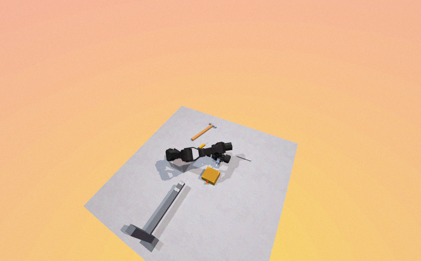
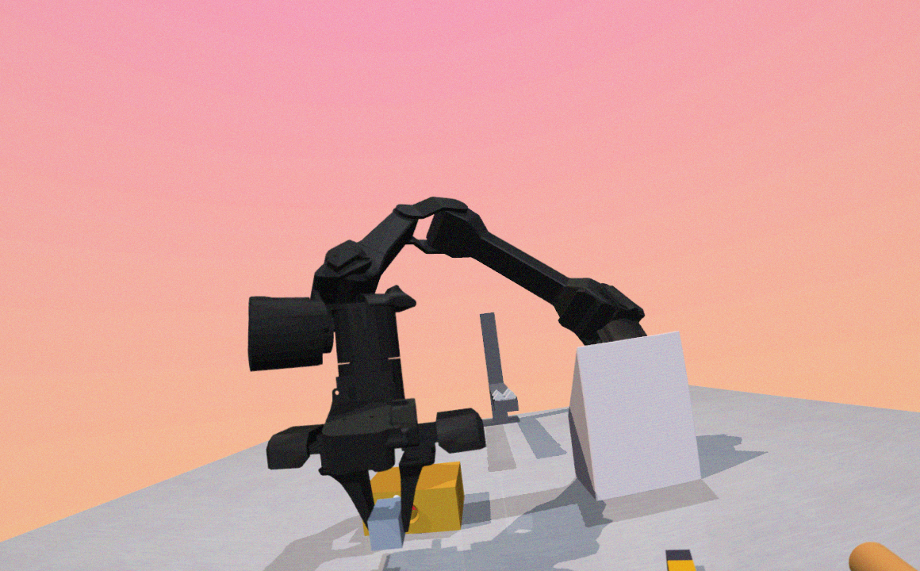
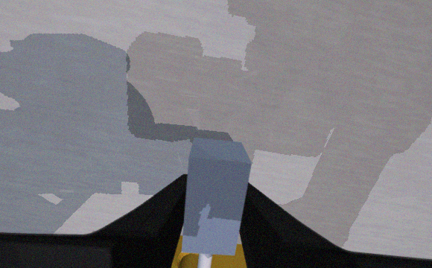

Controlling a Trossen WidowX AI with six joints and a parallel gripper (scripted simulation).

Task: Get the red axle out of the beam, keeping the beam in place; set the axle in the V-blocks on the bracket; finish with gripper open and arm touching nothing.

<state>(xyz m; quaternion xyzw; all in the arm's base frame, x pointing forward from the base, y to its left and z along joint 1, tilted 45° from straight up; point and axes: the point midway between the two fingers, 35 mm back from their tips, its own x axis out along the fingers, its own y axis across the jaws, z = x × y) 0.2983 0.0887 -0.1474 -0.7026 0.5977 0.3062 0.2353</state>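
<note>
Fingers shut on a blue-grey block beside the beam, red axle poking out

The black fingers (image 2: 412, 486) stand partly apart, closed on opposite sides of a blue-grey block (image 1: 217, 161) (image 2: 385, 525) (image 3: 216, 190). A pale rod (image 1: 216, 164) (image 3: 205, 261) sticks out of the block, towards the beam at the bottom of the wrist frame; whether it touches the beam, I cannot tell

The orange beam (image 1: 210, 175) (image 2: 442, 505) (image 3: 242, 257) rests on the grey surface (image 1: 254, 194) (image 2: 804, 454) (image 3: 406, 223), midway across in the lower half of the top frame. The red axle (image 1: 207, 182) juts from the beam's lower side there, its other end hidden

Lower left, the grey bracket (image 1: 161, 211) (image 2: 493, 354) carries pale V-blocks (image 1: 181, 183) (image 2: 503, 394) at its upper end, apart from the axle. Above the arm (image 1: 207, 151) (image 2: 520, 262) lies a wooden-handled hammer (image 1: 202, 132) (image 2: 875, 557); a thin grey bar (image 1: 244, 158) lies to its right
</note>
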